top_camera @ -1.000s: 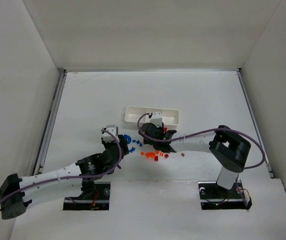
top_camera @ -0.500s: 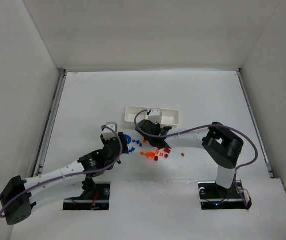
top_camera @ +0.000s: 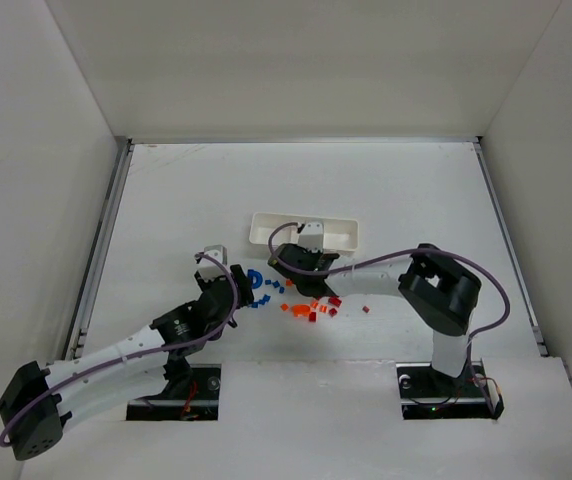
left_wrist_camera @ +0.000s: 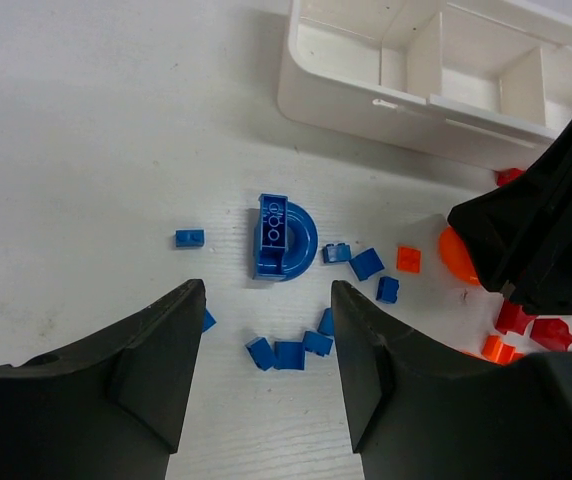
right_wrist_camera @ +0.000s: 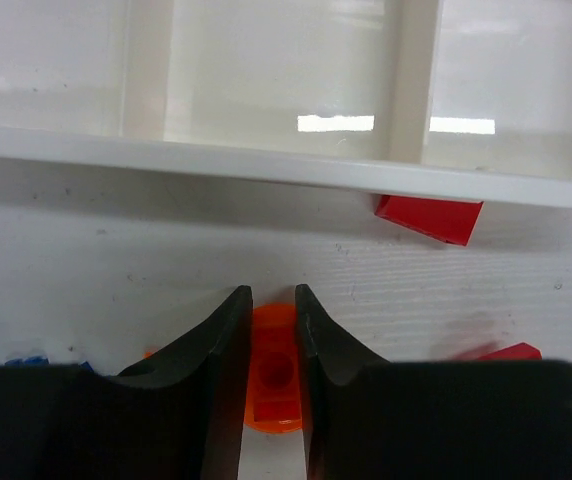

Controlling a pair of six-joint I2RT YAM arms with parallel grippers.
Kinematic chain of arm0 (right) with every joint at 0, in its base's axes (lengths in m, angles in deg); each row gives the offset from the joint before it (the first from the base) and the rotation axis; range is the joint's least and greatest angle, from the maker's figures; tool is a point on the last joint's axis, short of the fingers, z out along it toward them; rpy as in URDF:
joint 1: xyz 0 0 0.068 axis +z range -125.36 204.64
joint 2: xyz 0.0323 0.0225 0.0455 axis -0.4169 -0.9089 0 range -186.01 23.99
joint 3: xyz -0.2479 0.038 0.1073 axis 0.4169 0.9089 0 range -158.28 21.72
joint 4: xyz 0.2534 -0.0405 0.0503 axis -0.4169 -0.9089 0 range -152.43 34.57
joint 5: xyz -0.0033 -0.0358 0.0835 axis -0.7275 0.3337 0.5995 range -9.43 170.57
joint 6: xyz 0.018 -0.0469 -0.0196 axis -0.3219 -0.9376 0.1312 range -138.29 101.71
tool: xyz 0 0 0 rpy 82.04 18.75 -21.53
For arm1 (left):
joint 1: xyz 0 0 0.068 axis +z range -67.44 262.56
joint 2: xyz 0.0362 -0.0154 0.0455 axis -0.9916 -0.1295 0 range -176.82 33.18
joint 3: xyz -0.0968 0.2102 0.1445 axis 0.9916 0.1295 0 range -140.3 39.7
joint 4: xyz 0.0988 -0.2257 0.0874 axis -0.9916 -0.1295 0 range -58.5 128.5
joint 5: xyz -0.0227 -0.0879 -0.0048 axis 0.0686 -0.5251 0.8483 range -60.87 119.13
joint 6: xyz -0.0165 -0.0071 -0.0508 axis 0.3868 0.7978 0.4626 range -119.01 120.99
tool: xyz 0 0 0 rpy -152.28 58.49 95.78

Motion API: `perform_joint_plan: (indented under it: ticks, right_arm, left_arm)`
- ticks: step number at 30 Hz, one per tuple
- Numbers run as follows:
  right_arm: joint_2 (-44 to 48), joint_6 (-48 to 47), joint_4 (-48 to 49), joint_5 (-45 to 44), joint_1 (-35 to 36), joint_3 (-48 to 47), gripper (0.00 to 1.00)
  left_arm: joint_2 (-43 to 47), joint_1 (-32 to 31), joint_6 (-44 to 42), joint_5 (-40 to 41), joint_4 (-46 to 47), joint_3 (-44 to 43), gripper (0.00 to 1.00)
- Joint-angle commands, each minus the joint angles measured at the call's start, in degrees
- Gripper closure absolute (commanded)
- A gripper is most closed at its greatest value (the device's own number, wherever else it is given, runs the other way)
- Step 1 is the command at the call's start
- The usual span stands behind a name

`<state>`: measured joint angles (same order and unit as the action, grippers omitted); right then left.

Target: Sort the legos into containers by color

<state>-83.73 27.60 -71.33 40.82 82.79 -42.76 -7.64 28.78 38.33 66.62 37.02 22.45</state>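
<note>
The legos lie scattered on the table in front of the containers, a white tray (top_camera: 261, 228) of three side-by-side compartments (left_wrist_camera: 416, 112). My right gripper (right_wrist_camera: 271, 300) is shut on an orange arch piece (right_wrist_camera: 273, 375) that rests on the table just short of the tray's near wall (right_wrist_camera: 266, 165). My left gripper (left_wrist_camera: 266, 295) hangs open over a few small blue bricks (left_wrist_camera: 288, 352), with a blue arch piece (left_wrist_camera: 284, 237) just beyond its fingertips. In the top view the left gripper (top_camera: 241, 285) is at the blue cluster (top_camera: 258, 285) and the right gripper (top_camera: 301, 265) is beside the tray.
Red and orange bricks (top_camera: 311, 308) are strewn right of the blue ones. A red brick (right_wrist_camera: 428, 217) lies against the tray's near wall. The right arm's black head (left_wrist_camera: 541, 240) stands close to the right of the left gripper's fingers.
The right gripper has come down in front of the tray and closed on the orange arch piece. The left gripper has opened wider and shifted slightly away from the blue bricks.
</note>
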Motion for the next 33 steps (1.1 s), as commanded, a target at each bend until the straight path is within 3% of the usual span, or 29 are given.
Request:
perform_joint_plan:
  ticks: [1, 3, 11, 17, 23, 33]
  right_arm:
    - [0.1, 2.2, -1.0, -3.6, 1.1, -1.3, 0.76]
    - [0.8, 2.2, -0.6, -4.1, 1.2, -1.0, 0.81]
    - [8.6, -2.5, 3.1, -4.6, 2.2, -0.5, 0.82]
    - [10.5, -7.8, 9.7, 2.6, 1.5, -4.2, 0.82]
    - [3.9, -11.7, 14.5, 8.8, -2.1, -14.1, 0.81]
    - [-7.1, -13.4, 17.8, 10.6, -6.5, -23.9, 0.78]
  left_arm:
    - [-0.3, 0.6, 1.5, -0.1, 1.8, 0.8, 0.49]
    - [-0.7, 0.6, 1.5, -0.1, 2.0, 0.6, 0.49]
    - [-1.4, 0.7, 2.2, -0.1, 2.0, 0.5, 0.49]
    - [-0.8, 0.0, 3.3, -0.4, 0.7, 0.8, 0.52]
    - [-3.6, 2.2, 3.2, -1.5, 3.1, 1.5, 0.53]
    - [-15.2, 5.0, 1.3, -4.6, 12.8, -0.4, 0.53]
